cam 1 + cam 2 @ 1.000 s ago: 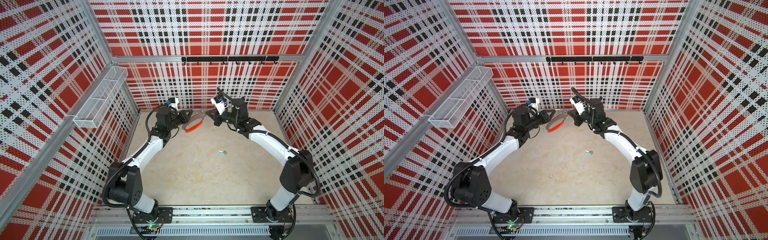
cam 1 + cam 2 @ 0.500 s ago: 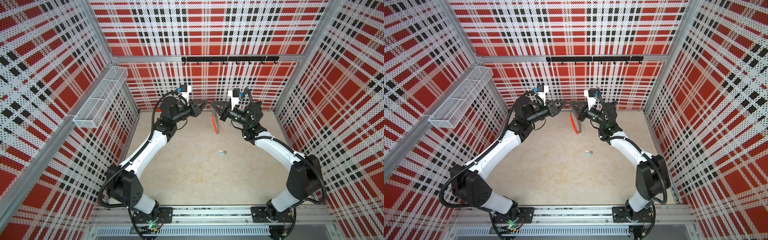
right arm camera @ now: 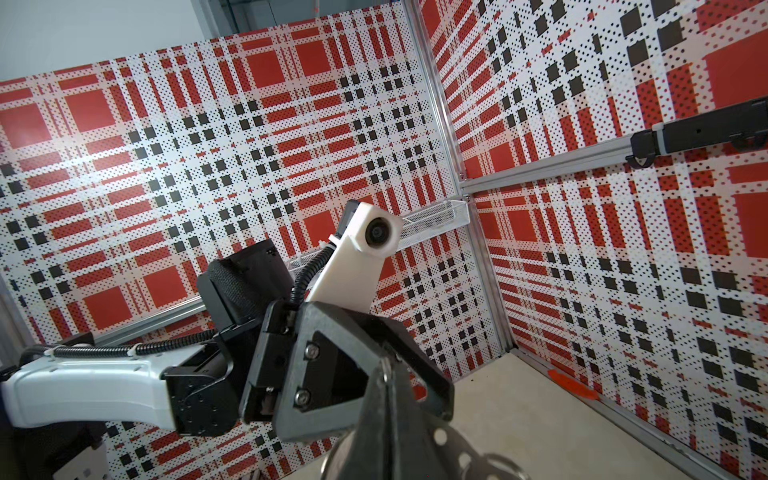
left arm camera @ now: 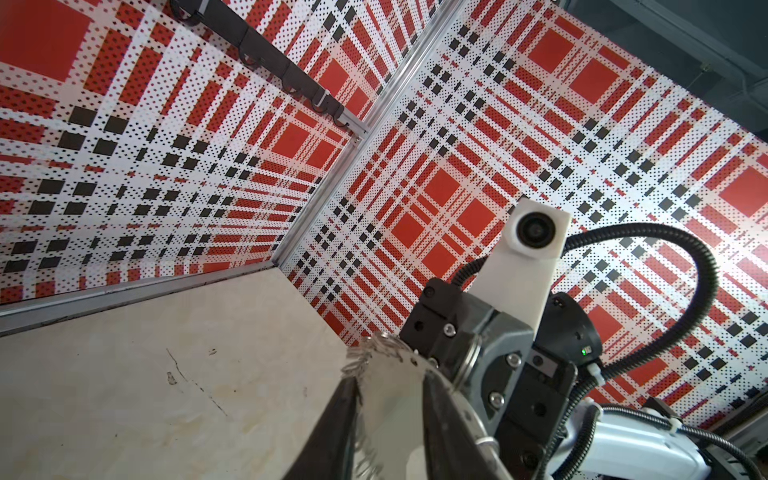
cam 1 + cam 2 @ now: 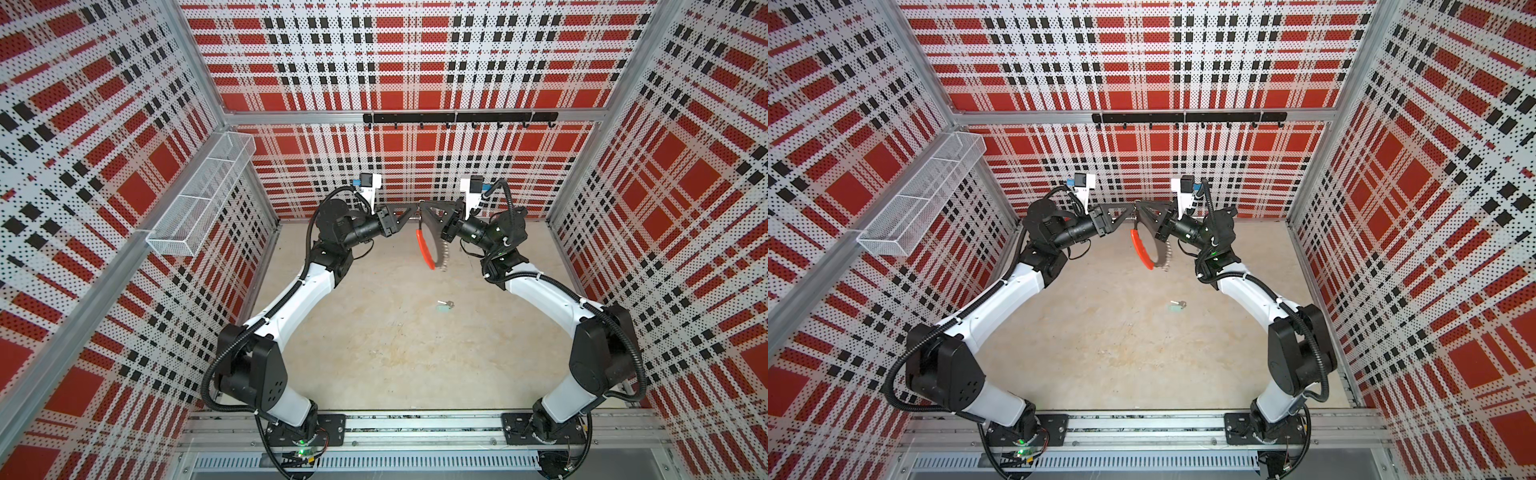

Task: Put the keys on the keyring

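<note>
R gripper [image 5: 423,210] is closed on the top edge of the keyring [image 5: 432,243], which hangs below its fingers, nearly edge-on in both top views. The ring is flat, dark grey and matte. It has one glossy orange-red arc on the side facing the L gripper [image 5: 409,212], and curly silver wire clips [image 5: 444,257] on the rim toward the R arm. L gripper tips are just beside the R ones. Its jaws stand a little apart in L wrist view, w/ grey metal seen btw them; if they touch the ring I cannot tell. The keys [image 5: 444,306], a tiny silver piece + pale mint tag, lie flat on the beige mottled table [image 5: 374,353], below both grippers and well apart. The key's shape is too small to make out. In R wrist view the ring is cut off.
</note>
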Controlling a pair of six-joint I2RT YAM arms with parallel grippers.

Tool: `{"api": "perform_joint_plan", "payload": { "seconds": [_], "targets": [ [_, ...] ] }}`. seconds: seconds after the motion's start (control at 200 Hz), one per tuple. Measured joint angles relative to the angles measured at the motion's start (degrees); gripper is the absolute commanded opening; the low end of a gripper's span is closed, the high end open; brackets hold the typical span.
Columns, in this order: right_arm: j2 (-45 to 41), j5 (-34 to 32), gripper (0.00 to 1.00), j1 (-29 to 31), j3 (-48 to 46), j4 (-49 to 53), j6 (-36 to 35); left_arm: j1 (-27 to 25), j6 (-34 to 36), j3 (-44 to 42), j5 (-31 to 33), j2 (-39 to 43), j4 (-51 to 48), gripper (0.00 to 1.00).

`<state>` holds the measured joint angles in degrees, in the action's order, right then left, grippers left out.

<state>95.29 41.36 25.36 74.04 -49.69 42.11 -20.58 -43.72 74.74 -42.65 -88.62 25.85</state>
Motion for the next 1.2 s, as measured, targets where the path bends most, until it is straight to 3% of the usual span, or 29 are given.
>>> {"api": "perform_joint_plan", "payload": {
  "seconds": [0.426, 1.198],
  "targets": [
    [1.2, 1.7, 0.0, 0.0, 0.0, -1.2, 3.1, 1.2, -7.6, -2.5, -3.6, 0.1, 12.3, 0.35],
    [1.2, 3.7, 0.0, 0.0, 0.2, -3.5, 7.1, -0.4, -8.8, -2.5, -4.9, 0.1, 14.6, 0.31]
  ]
}}
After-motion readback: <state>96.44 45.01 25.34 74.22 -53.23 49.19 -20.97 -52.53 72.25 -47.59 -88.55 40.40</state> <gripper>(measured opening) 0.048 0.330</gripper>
